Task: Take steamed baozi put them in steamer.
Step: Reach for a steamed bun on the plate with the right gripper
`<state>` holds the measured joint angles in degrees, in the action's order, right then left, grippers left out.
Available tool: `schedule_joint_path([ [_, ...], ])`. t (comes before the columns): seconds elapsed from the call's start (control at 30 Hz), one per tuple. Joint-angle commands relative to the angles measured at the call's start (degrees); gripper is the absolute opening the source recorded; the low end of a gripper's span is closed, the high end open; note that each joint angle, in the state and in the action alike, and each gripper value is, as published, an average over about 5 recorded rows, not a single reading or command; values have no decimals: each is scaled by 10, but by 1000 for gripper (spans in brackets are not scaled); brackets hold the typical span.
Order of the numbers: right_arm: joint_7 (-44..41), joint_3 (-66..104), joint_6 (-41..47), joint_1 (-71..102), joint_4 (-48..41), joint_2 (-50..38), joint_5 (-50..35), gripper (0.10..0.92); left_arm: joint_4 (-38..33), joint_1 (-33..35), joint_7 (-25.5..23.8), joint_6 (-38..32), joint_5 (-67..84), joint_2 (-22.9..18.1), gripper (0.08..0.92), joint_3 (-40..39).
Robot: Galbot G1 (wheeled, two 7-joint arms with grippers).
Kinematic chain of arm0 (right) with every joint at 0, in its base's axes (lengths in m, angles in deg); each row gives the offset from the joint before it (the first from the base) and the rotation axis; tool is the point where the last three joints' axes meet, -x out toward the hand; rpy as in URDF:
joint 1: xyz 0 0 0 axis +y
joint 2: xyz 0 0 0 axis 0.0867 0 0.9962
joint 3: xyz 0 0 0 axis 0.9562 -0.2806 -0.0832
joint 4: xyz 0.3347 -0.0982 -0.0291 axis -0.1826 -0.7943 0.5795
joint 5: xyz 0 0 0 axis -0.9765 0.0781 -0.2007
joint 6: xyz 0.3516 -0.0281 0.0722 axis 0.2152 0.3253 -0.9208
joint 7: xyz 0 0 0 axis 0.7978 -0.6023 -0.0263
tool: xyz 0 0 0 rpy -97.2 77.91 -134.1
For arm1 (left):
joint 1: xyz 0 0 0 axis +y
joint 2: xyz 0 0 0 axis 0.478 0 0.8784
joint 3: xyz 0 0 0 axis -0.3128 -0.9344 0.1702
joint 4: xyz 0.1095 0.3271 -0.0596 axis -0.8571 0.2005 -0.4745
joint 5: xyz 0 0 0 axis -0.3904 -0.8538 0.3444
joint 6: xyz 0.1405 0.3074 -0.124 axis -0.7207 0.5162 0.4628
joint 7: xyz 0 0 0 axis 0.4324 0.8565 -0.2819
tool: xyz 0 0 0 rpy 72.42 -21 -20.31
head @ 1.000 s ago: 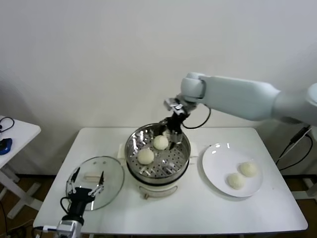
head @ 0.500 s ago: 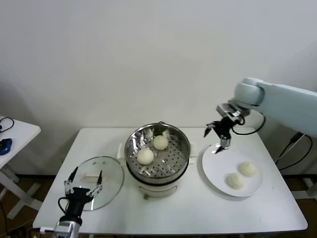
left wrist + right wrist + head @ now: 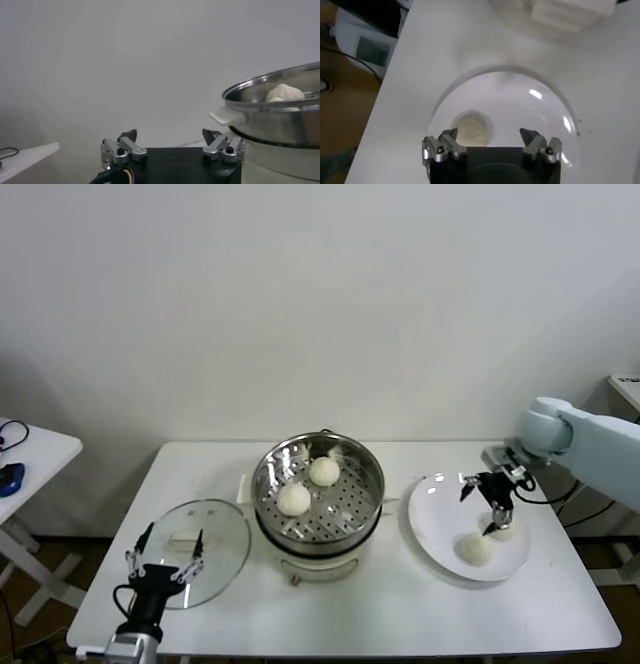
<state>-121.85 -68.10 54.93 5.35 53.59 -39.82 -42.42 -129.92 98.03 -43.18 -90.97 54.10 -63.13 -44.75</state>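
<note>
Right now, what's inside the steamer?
Two baozi sit apart on the perforated tray inside the steamer. Whatever lies below that tray is covered, so it cannot be seen.

Shiny steel steamer (image 3: 318,489); glass lid (image 3: 195,551); glossy plate (image 3: 440,524).

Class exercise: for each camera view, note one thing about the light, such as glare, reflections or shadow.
Head view: bright highlights on the white plate and the steamer rim. Left wrist view: the steamer wall shines, and a soft shadow darkens the wall behind. Right wrist view: small glints on the plate.
</note>
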Motion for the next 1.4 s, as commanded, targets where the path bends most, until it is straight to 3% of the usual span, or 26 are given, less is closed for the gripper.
schedule_joint_path([
  [0.03, 11, 81, -10, 119, -22, -12, 81, 823, 2, -1, 1, 0, 0, 0, 823, 0],
  [1.03, 12, 117, -24, 156, -77, 39, 107, 820, 16, -8, 0, 3, -4, -2, 823, 0],
  [1.4, 8, 117, -26, 152, -76, 39, 107, 727, 13, -9, 0, 4, -5, -2, 823, -1],
])
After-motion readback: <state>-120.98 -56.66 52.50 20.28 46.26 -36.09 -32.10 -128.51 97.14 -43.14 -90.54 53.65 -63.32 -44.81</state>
